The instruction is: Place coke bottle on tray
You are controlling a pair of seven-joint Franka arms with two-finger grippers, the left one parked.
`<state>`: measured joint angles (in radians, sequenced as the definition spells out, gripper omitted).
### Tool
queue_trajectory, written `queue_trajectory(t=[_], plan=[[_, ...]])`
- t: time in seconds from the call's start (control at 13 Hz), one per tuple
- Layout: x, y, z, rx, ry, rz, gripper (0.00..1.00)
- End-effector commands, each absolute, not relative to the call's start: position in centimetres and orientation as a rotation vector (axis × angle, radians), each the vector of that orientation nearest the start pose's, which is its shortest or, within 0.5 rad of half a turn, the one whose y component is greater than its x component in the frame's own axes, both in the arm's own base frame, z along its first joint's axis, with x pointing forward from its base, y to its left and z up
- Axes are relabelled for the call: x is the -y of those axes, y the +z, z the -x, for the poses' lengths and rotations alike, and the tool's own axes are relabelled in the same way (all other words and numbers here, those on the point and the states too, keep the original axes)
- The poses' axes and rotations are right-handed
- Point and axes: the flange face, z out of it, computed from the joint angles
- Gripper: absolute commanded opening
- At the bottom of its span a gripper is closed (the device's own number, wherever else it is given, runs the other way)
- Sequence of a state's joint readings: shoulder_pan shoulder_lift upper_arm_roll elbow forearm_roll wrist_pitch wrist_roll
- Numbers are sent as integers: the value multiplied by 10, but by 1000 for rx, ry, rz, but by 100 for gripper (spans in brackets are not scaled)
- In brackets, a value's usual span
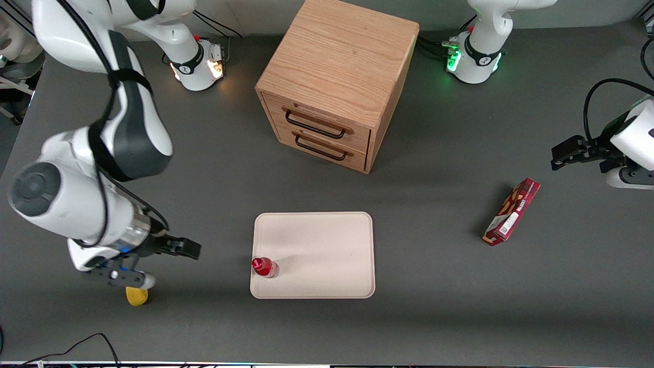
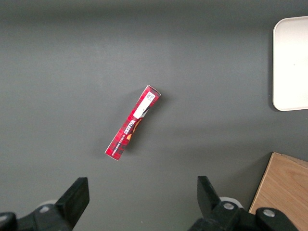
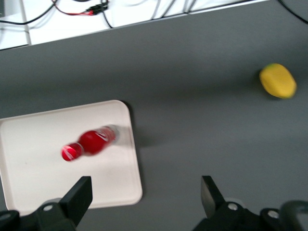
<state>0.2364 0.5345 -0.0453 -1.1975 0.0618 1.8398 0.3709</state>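
The coke bottle (image 1: 264, 267), small and red with a red cap, stands upright on the pale cream tray (image 1: 327, 240), in the tray's near corner toward the working arm's end. In the right wrist view the bottle (image 3: 92, 142) stands on the tray (image 3: 43, 178) near its edge. My right gripper (image 1: 190, 249) is open and empty, above the bare table beside the tray, well apart from the bottle. Its two black fingers (image 3: 79, 196) stand wide apart.
A wooden drawer cabinet (image 1: 334, 82) stands farther from the front camera than the tray. A flat red snack box (image 1: 512, 211) lies toward the parked arm's end. A yellow lemon-like object (image 1: 137, 296) lies on the table under the working arm's wrist.
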Motion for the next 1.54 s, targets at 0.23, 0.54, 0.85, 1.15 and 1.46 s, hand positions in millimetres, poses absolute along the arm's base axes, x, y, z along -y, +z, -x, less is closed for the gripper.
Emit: queue_trajectory(t=[0.23, 0.54, 0.85, 1.15, 1.46], plan=[[-109, 495, -600, -284, -251, 3057, 100], [-69, 514, -576, -378, -269, 3046, 100], [-10, 533, -575, -408, -310, 3045, 100], [-13, 618, -599, -368, -249, 3070, 100], [-8, 628, -598, -376, -188, 3080, 100]])
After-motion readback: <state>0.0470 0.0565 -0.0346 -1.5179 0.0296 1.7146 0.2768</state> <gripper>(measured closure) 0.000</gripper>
